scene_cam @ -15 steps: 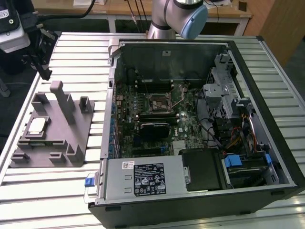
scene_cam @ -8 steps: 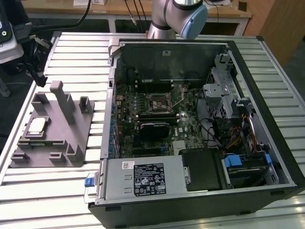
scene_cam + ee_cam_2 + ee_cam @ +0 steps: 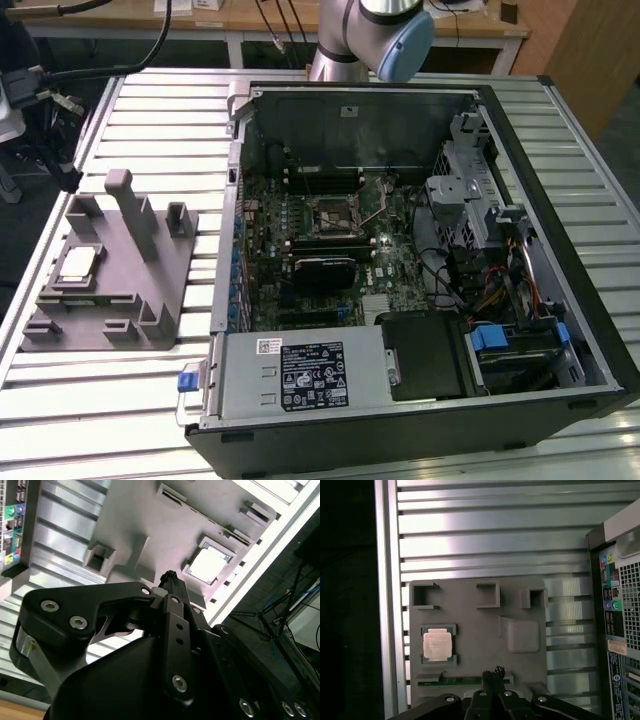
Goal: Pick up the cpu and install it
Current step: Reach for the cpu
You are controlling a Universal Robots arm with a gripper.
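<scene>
Exterior view: I see the cpu [image 3: 78,265] lying flat in a pocket of the grey fixture [image 3: 150,300]. The fixture sits on the slatted tabletop [image 3: 140,110], and the open computer case [image 3: 400,400] stands just beside it.

Second wrist view: the claw [image 3: 169,577] hangs over the fixture [image 3: 150,530], tips pressed together and gripping nothing. The cpu [image 3: 207,564] lies near the tips, not touching them.

First wrist view: the cpu [image 3: 438,645] is seated in its framed pocket near one edge of the fixture [image 3: 470,610]. The claw [image 3: 493,672] is closed and well apart from the chip.
</scene>
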